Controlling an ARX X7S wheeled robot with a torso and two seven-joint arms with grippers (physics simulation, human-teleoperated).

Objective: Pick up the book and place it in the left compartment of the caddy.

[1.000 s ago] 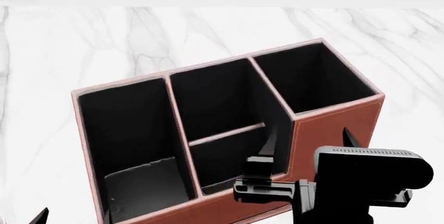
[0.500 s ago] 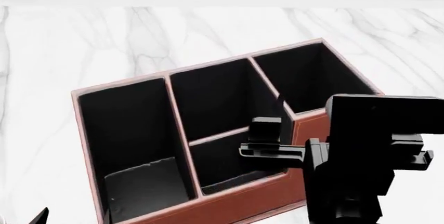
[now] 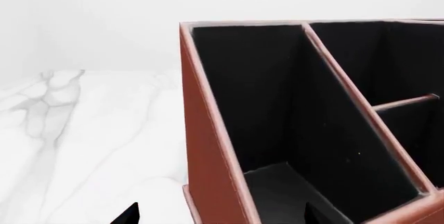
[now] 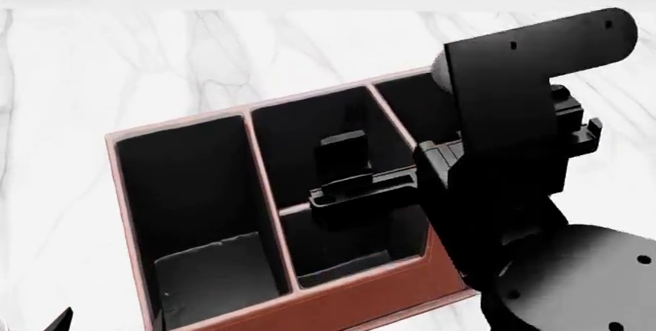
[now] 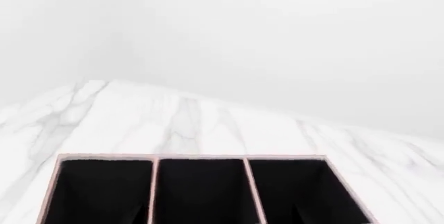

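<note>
The reddish-brown caddy (image 4: pixel 359 300) stands on the marble table, black inside. Only the bare dark floor shows at the bottom of the left compartment (image 4: pixel 184 185). The left wrist view shows the caddy (image 3: pixel 208 146) close up, with nothing in the left compartment (image 3: pixel 257 94). My left gripper (image 3: pixel 222 216) is open, its tips astride the caddy's end wall. In the head view both fingertips show. My right gripper (image 4: pixel 385 163) is open and empty, raised above the middle slots. It looks down on the caddy's rim (image 5: pixel 156 157).
The white marble table (image 4: pixel 154 62) stretches behind and beside the caddy. My right arm (image 4: pixel 533 154) hides the caddy's square end slot and the table at the right. A plain pale wall (image 5: pixel 277 37) rises behind the table.
My right arm has lifted and swung up and left over the caddy, now covering the right end slot. The caddy and my left gripper have not moved.
</note>
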